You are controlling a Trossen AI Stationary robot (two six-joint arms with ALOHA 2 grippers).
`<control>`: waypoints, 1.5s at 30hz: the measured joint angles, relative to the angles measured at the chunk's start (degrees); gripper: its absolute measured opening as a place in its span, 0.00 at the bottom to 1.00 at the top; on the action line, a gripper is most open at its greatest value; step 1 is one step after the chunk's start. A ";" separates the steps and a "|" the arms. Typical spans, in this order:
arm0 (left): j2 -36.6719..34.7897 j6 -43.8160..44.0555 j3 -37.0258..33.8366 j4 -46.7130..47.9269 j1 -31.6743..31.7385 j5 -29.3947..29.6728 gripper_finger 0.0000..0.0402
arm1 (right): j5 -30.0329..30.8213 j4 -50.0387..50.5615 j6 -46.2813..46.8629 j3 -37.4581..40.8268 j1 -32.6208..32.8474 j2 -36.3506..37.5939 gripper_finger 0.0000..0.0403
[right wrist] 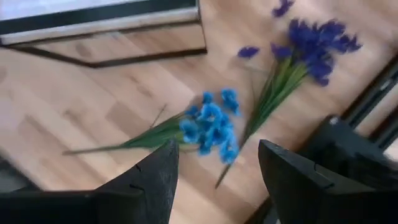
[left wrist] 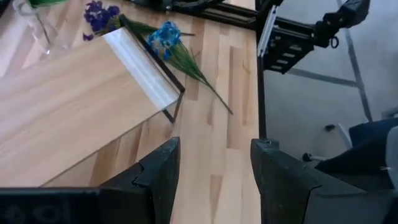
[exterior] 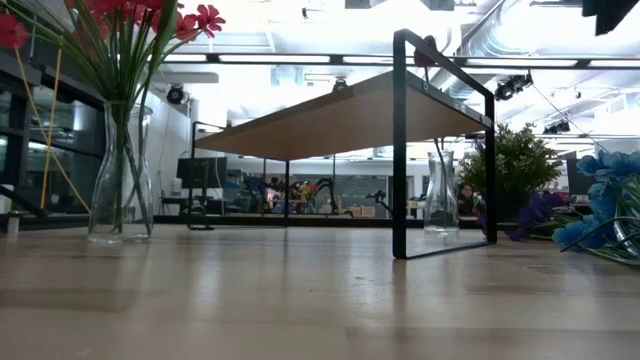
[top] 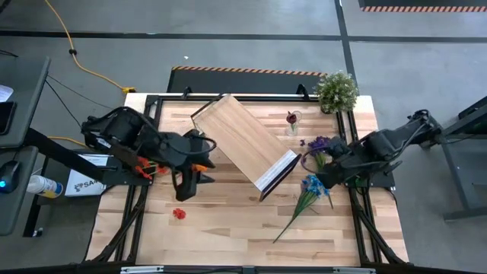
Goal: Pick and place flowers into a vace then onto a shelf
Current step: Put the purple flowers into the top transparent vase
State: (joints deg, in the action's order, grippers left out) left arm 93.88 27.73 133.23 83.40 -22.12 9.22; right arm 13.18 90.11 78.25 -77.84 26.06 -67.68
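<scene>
Right gripper (right wrist: pixel 214 180) hovers, fingers spread and empty, over the blue flowers (right wrist: pixel 211 127).
Light, floppy stems: I judge a pinch mid-stem safest, blooms crush. Purple flowers (right wrist: pixel 314 53) lie just beside, at 1 o'clock; the shelf (top: pixel 243 141) edge crowds 10 o'clock, bare wood opens toward 7. Left gripper (left wrist: pixel 214 180) moves, fingers apart.

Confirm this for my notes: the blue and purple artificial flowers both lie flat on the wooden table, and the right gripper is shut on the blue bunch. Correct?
Not quite. In the right wrist view the right gripper is open and empty above the blue flowers. Both they and the purple flowers do lie flat on the table.
</scene>
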 joint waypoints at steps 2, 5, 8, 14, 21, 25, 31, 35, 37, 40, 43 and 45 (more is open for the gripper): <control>-0.30 0.87 0.00 0.16 -0.90 0.53 0.57 | 1.72 -0.74 -0.06 0.56 0.16 -0.65 0.52; -1.26 1.24 0.00 1.00 -2.40 1.69 0.57 | 2.52 -1.57 0.81 2.43 -0.13 -0.62 0.52; -2.86 -0.04 0.00 1.44 -3.71 5.27 0.57 | 2.87 -0.79 3.06 5.28 -0.60 0.26 0.52; -7.60 -3.44 0.00 2.08 -3.77 9.71 0.57 | 2.83 -2.16 6.16 11.26 -3.22 4.05 0.52; -12.52 -7.13 0.02 2.56 -3.79 12.44 0.57 | 2.92 -9.43 5.97 16.70 -8.79 10.90 0.52; -14.16 -6.90 0.02 5.75 -3.79 13.85 0.57 | 1.08 -15.75 5.36 22.82 -11.30 14.03 0.52; -14.66 -7.89 0.00 6.72 -3.79 13.96 0.57 | -4.77 -21.48 5.93 31.57 -14.33 14.97 0.52; -14.64 -8.11 0.00 6.70 -3.79 13.96 0.57 | -5.22 -27.62 5.79 36.13 -16.04 14.83 0.52; -14.66 -8.16 0.00 6.68 -3.79 13.96 0.57 | -5.49 -30.42 5.76 37.93 -16.75 14.82 0.52; -14.64 -8.15 0.00 6.66 -3.79 13.93 0.57 | -6.88 -31.21 5.74 40.37 -17.53 14.82 0.53; -14.64 -8.03 0.00 6.64 -3.79 13.59 0.57 | -7.97 -31.38 5.74 42.45 -18.14 14.82 0.53; -14.64 -8.01 0.00 6.64 -3.79 13.57 0.57 | -8.72 -31.46 5.74 43.72 -18.52 14.82 0.53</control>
State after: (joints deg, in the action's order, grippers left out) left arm 79.24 19.73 133.23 90.04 -25.91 22.79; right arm 4.47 58.65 83.99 -34.12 7.54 -52.86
